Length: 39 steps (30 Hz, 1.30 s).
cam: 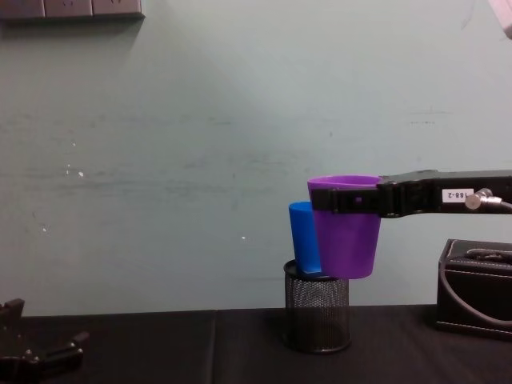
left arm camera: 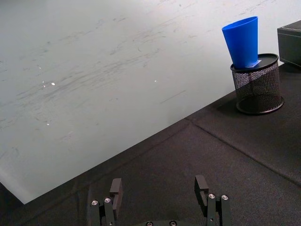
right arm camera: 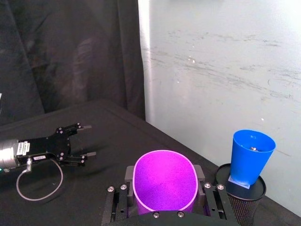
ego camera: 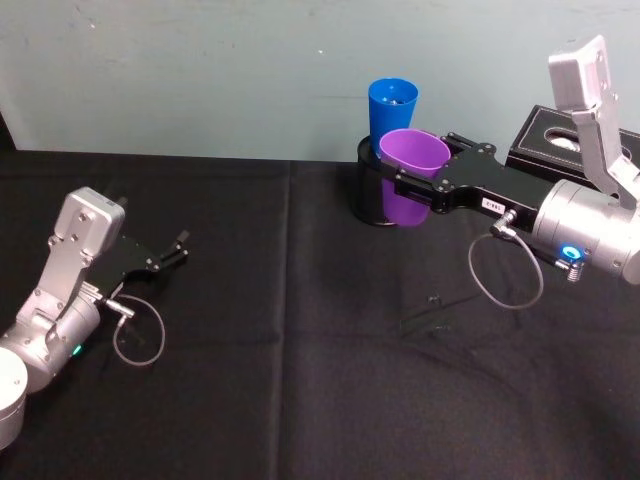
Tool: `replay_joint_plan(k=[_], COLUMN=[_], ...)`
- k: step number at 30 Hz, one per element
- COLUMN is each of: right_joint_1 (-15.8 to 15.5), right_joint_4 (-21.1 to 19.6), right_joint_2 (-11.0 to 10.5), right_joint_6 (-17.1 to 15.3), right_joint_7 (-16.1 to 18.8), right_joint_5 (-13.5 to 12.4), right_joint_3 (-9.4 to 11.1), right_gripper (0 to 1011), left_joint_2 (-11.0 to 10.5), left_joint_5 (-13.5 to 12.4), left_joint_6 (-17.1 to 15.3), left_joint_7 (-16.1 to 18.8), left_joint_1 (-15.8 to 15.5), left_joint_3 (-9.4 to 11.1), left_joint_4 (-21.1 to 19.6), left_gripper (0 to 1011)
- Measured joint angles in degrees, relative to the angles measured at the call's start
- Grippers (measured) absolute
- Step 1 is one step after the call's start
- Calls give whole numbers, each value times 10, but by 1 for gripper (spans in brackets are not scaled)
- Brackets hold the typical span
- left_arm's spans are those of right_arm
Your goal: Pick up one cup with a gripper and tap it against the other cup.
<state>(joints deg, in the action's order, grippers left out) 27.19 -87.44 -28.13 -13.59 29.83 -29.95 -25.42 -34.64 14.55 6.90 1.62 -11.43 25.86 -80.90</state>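
The right hand [ego camera: 415,170] reaches in from the right side of the table [ego camera: 300,360], its two black fingers [right arm camera: 124,175] closed on either side of the purple cup [cam: 346,240] just below the rim. The cup stands upright in this grip, mouth up, lifted clear of the table; in the chest view its base hangs level with the rim of the black mesh pen holder [cam: 318,308].

The blue cup [ego camera: 392,108] sits on top of that holder at the back of the table, leaning a little, with all of its body above the mesh. The purple cup is just beside it, on the side nearer the robot, and partly covers it in the chest view. Whether the two cups touch cannot be told.

A black box [ego camera: 545,148] rests at the far right of the table, behind the right arm.

The left hand [ego camera: 170,255] lies low over the left side of the table, well apart from the cups, its fingers spread wide and holding nothing.
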Motion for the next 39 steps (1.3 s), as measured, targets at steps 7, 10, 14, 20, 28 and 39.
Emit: replay_joint_plan(k=[7, 10, 14, 20, 28, 39], right_joint_1=[0, 0, 0, 6, 22, 70], right_joint_4=[0, 0, 0, 15, 45, 114], right_joint_2=[0, 0, 0, 0, 12, 45], right_joint_6=[0, 0, 0, 13, 19, 25], right_joint_7=[0, 0, 0, 5, 4, -9], right_joint_5=[0, 0, 0, -7, -19, -19], right_joint_3=[0, 0, 0, -7, -13, -23], right_gripper=[720, 720, 720, 720, 720, 720], left_joint_2=[0, 0, 0, 0, 0, 0], left_joint_5=[0, 0, 0, 0, 0, 0], left_joint_6=[0, 0, 0, 0, 0, 0], left_joint_7=[0, 0, 0, 0, 0, 0], left_joint_1=[0, 0, 0, 0, 0, 0], left_joint_3=[0, 0, 0, 0, 0, 0], left_joint_4=[0, 0, 0, 0, 0, 0], left_gripper=[1004, 1005, 1005, 1005, 1005, 1005])
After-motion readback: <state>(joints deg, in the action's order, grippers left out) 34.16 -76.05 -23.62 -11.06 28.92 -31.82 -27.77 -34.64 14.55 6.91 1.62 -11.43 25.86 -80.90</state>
